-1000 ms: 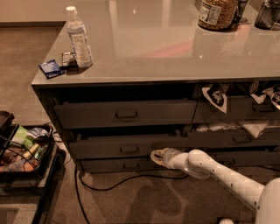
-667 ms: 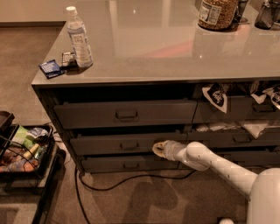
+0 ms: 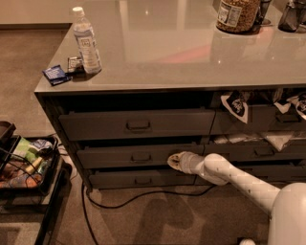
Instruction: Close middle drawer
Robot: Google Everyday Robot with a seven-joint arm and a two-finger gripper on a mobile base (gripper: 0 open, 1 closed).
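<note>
The middle drawer [image 3: 110, 157] is the dark grey front with a small metal pull [image 3: 141, 157], between a taller drawer [image 3: 95, 125] above and a slimmer one [image 3: 114, 180] below. It stands slightly out from the cabinet. My gripper [image 3: 173, 161] is at the end of the white arm [image 3: 229, 177] reaching in from the lower right. It rests against the middle drawer's front, just right of the pull.
The grey countertop [image 3: 181, 57] holds a water bottle [image 3: 86, 40], a blue packet [image 3: 56, 74] and a jar [image 3: 237, 14]. Drawers on the right [image 3: 260, 152] are open with snack bags hanging out. A cart of items [image 3: 24, 162] stands left. A black cable [image 3: 143, 195] lies on the carpet.
My gripper has stayed at about the height of the middle drawer's front and pressed closer to it. The middle drawer looks slightly further in.
</note>
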